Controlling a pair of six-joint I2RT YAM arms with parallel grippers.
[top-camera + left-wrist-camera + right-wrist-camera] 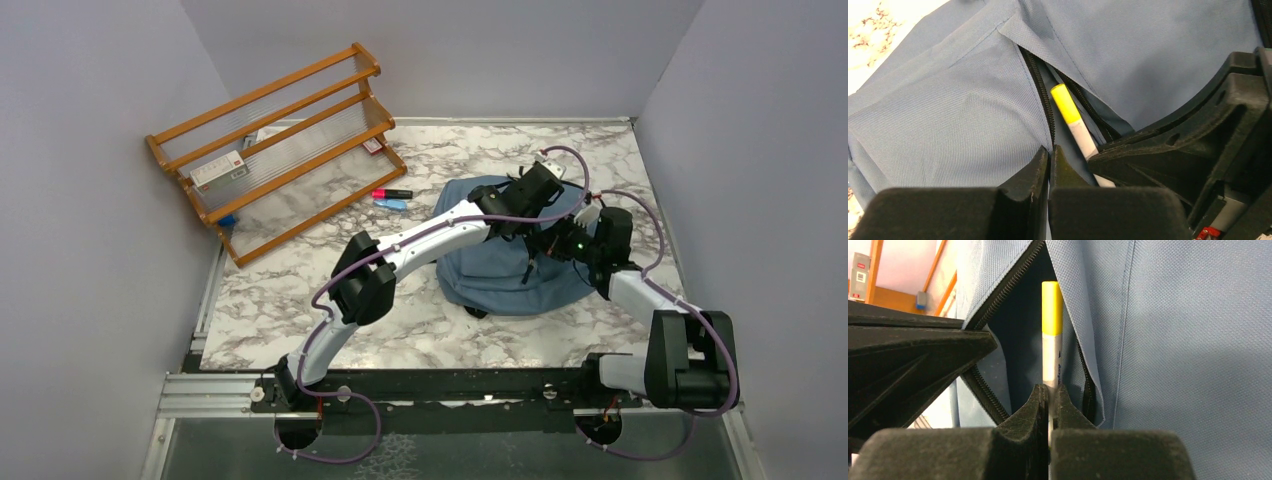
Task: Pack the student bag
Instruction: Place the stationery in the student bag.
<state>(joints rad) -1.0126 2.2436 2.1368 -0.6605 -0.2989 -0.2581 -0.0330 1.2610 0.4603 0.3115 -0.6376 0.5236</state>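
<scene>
Two grippers are positioned over the student bag (500,275), which lies flat on the marble table (300,290), right of centre and in front of the right arm's base. The zipper opening (1023,340) of the bag is parted, and dark lining is exposed inside it.

1. The left gripper (1050,150) is set at the lower end of the zipper line. Its jaws are brought together, and the fabric edge beside the zipper appears to be pinched between them.

2. The right gripper (1050,389) is clamped on the pale barrel of a marker (1051,315). The yellow cap of the marker is directed away from the fingers and into the parted slit, between the two rows of zipper teeth. The barrel is held in line with the opening.

3. The two grippers are placed just beside each other; the black body of each is seen in the other's wrist view.

At the far left of the table, a tilted wooden rack (275,150) is located. A pink marker (392,193) and a blue marker (392,204) are laid side by side between the rack and the bag, apart from both
</scene>
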